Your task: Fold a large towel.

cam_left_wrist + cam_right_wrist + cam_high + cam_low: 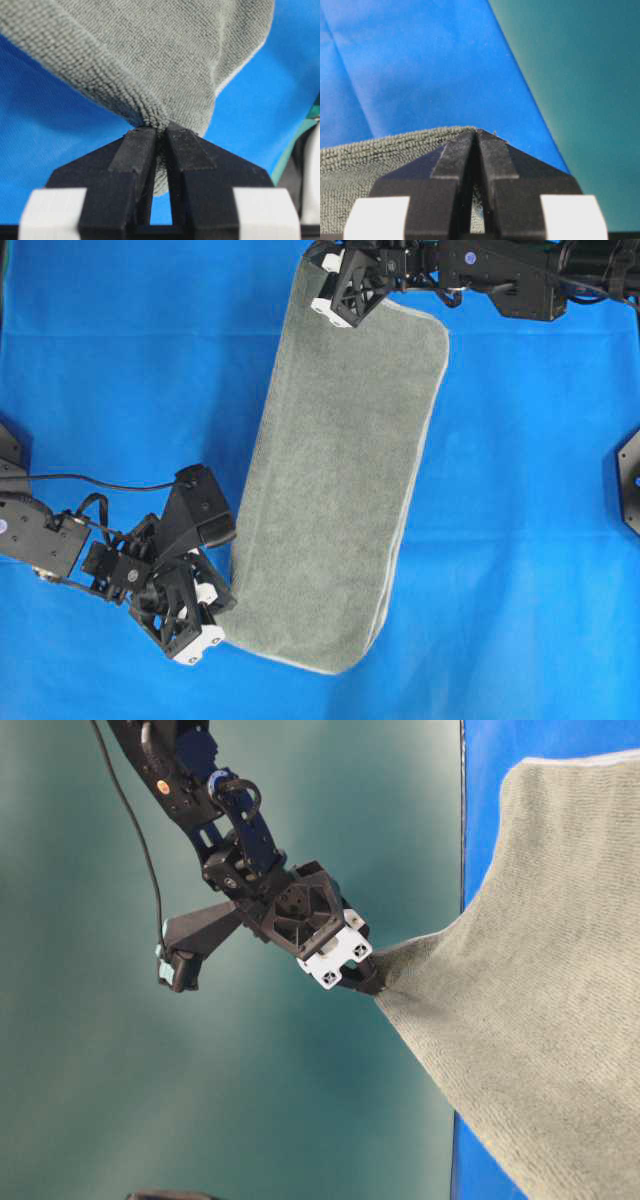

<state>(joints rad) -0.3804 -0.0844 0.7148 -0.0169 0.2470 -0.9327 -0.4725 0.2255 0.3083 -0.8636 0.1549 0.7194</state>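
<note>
Both grippers, left [205, 625] and right [335, 302], are pinched tight on corners of the large grey-green fuzzy microfibre towel [340, 480]; I'd carry both evenly across so edges line up.

The grey-green fuzzy towel [340, 480] lies folded lengthwise on the blue cloth [120, 370], tilted, 2 corners lifted.

The towel [335, 480] lies folded lengthwise on the cloth [120, 360] that covers the bench, running aslant from the far edge toward the near side in the overhead view. The left pincer [205, 635] sits at the towel's near left corner, clamped on that corner. The right pincer [335, 308] sits at the towel's far left corner, closed on its edge. Cloth-covered bench lies on both sides of the towel.
</note>
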